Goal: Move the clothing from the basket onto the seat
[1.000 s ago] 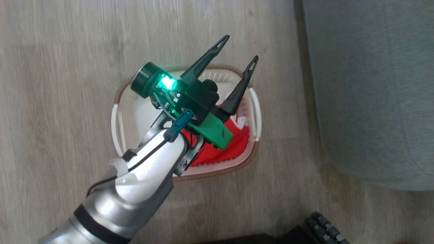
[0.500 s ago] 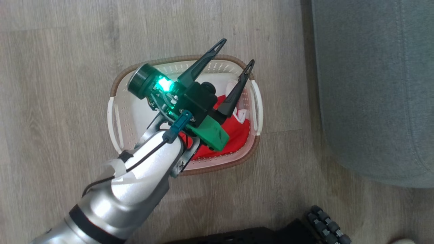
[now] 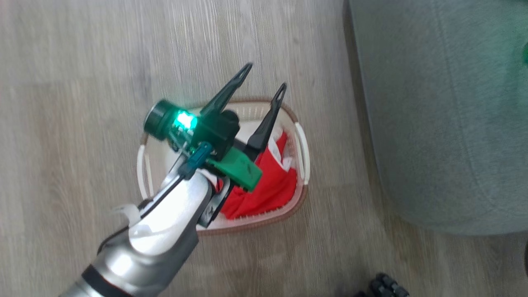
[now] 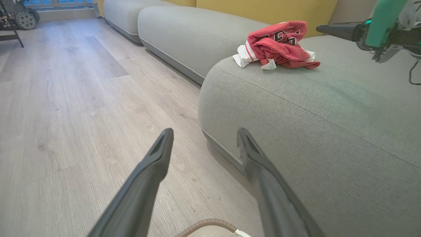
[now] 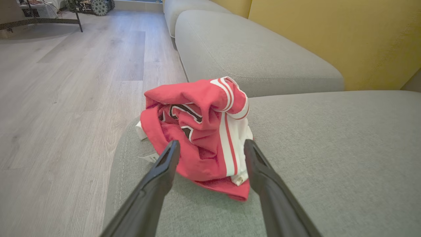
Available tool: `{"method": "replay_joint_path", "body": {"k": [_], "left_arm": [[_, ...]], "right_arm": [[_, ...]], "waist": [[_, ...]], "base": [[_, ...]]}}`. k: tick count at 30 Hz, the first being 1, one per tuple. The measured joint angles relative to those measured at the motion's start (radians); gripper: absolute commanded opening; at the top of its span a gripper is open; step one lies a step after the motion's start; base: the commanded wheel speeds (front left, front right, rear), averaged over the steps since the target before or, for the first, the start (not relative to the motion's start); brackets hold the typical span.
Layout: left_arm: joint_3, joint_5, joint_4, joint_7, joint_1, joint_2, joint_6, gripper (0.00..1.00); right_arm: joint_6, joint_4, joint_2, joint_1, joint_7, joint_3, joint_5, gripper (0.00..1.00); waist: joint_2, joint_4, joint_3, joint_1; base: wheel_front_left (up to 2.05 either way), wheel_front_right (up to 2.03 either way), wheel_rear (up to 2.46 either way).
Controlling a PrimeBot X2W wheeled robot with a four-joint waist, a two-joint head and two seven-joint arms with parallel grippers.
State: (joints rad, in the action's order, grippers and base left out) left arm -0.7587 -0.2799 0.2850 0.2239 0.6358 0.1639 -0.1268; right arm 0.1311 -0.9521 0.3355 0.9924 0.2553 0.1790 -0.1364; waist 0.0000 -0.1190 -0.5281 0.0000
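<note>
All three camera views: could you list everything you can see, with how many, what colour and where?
clothing on the seat: one crumpled piece, red with white stripes and dark lettering, near the cushion's corner
clothing in the basket: red with white trim, number of pieces unclear, in the basket's right half
basket: one, cream-white with a brown rim, on the floor beside the seat
seat: one cushion, grey-green, right of the basket
further sofa cushions: two, grey, beyond the seat
backrest: yellow, behind the cushions
floor: pale wood planks
left gripper: one, dark fingers, open, above the basket
right gripper: one, dark fingers, open, before the clothing on the seat
</note>
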Motion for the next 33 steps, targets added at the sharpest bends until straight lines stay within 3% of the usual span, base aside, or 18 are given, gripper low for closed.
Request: {"method": "replay_joint_path", "body": {"k": [12,20,33], "left_arm": [[0.07,-0.064,0.062,0.025,-0.138,-0.012,-0.026,1.0],[0.213,-0.089,0.029,0.025,-0.358,-0.003,-0.069,1.0],[0.378,-0.069,-0.048,0.025,-0.596,0.015,-0.095,1.0]], "right_arm": [[0.0,0.089,-0.002,-0.158,0.0,-0.144,-0.061,1.0],[0.0,0.174,-0.063,-0.314,0.0,-0.277,-0.119,1.0],[0.0,0.412,-0.18,-0.621,0.0,-0.272,-0.065,1.0]], "waist": [[0.0,0.028,0.229,0.0],[0.0001,0.078,0.406,-0.0001],[0.0001,0.149,0.533,-0.0001]], "base": [[0.0,0.0,0.0],[0.0,0.0,0.0],[0.0,0.0,0.0]]}}
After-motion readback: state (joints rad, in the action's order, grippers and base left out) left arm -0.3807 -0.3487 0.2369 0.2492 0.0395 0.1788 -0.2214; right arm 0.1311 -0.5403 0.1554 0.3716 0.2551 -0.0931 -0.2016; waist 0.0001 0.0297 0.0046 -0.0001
